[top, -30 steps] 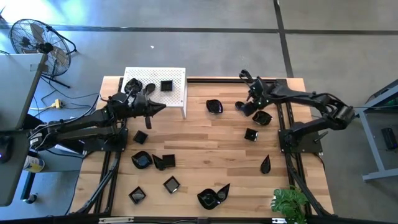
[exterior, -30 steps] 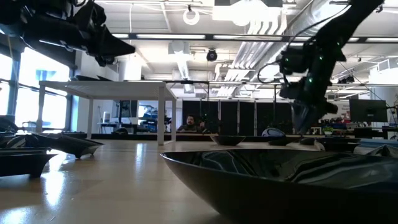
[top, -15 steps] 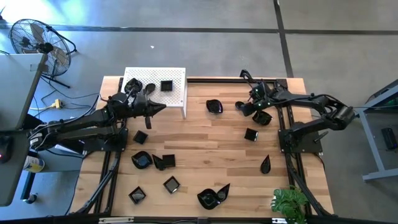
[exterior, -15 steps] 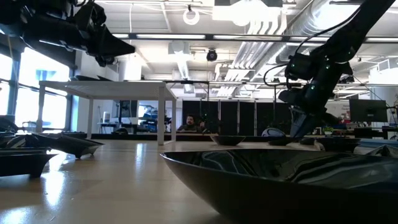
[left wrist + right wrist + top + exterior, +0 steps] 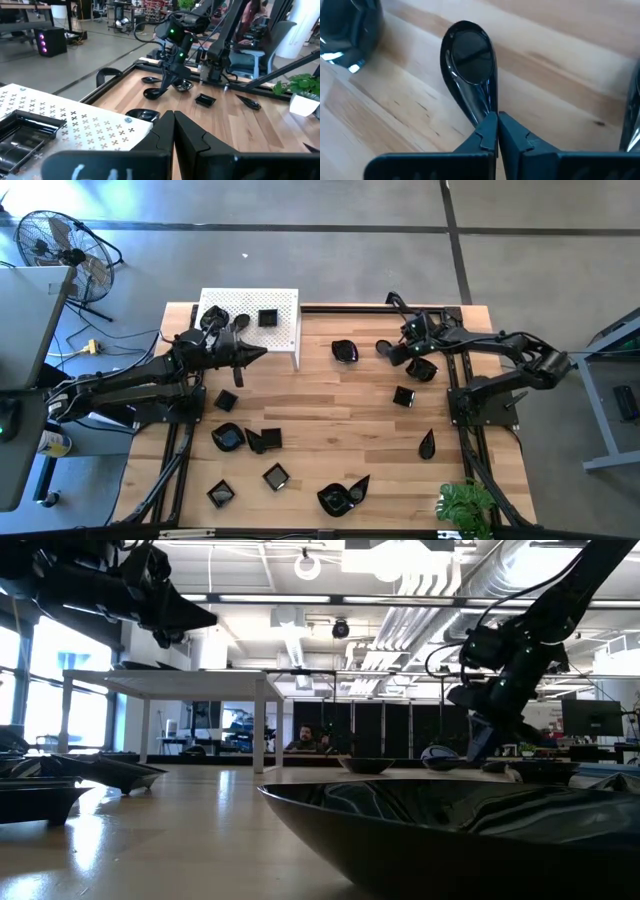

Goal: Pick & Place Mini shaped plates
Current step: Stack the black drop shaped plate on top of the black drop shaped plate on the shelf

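**Right claw pinches a teardrop dish**

The dish's [image 5: 468, 65] narrow tail is hidden between the clenched right claw [image 5: 497, 122]. That arm reaches low over the wooden worktop [image 5: 330, 405], right of the white stand [image 5: 285, 308]. The left claw [image 5: 258, 354], clenched empty, hovers beside the stand.

Both arms are matte black, built from slender tubular links with bulkier joint housings; black cables loop loosely along the right arm [image 5: 500, 345]; small green indicator lights glow near its wrist; each gripper ends in two flat, tapered black fingers [image 5: 490, 132] with angular stepped profiles.
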